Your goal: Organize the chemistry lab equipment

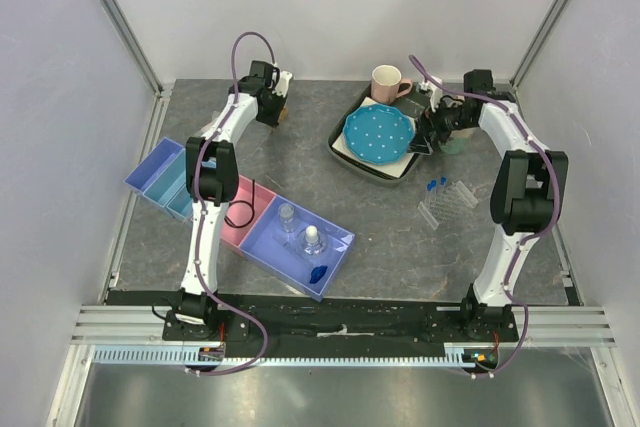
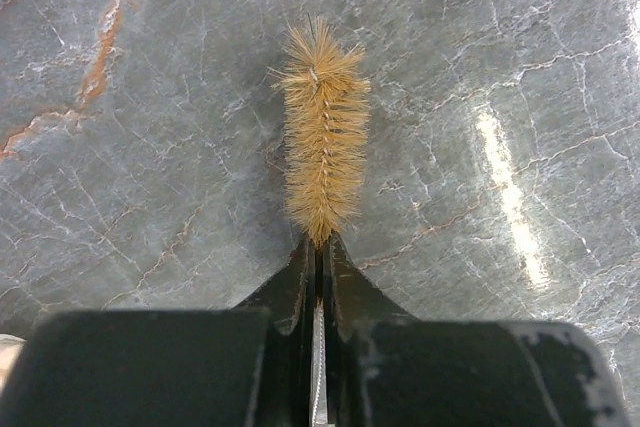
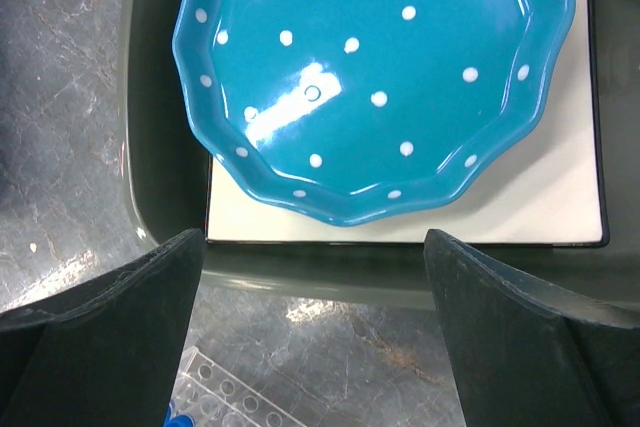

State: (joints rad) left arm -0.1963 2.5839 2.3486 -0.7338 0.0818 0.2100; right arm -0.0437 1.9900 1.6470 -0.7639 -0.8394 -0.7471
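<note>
- The left pincer (image 2: 318, 250) is closed tight on the wire stem of a bristle brush (image 2: 322, 137). The tan bristles stick out straight ahead of the tips, over bare desk (image 2: 120, 197). Gripping the thin stem rather than the soft bristles probably gives a firmer hold and keeps the head from being crushed.
- Whether the brush tip touches the desk cannot be told.
- The overhead view places this brush toward the back of the desk, left of centre, not far behind the bins, so a short carry would bring it to them.
- The right pincer (image 3: 315, 327) is spread wide and holds nothing. It hangs near the edge of the grey tray (image 3: 165, 217), where the blue dotted plate (image 3: 380, 67) sits on a white square plate (image 3: 420, 227).
- Those dishes are not lab gear. The clear tube rack (image 1: 448, 197) and its blue-capped tubes (image 1: 436, 185) lie just below this pincer, which suggests they are its nearest target.
- Some sorting looks done. The purple bin (image 1: 338, 262) holds clear little bottles (image 1: 313, 239) and the blue hexagonal piece (image 1: 317, 273).
- The pink bin (image 1: 250, 192) beside it holds the black wire ring (image 1: 240, 215).
</note>
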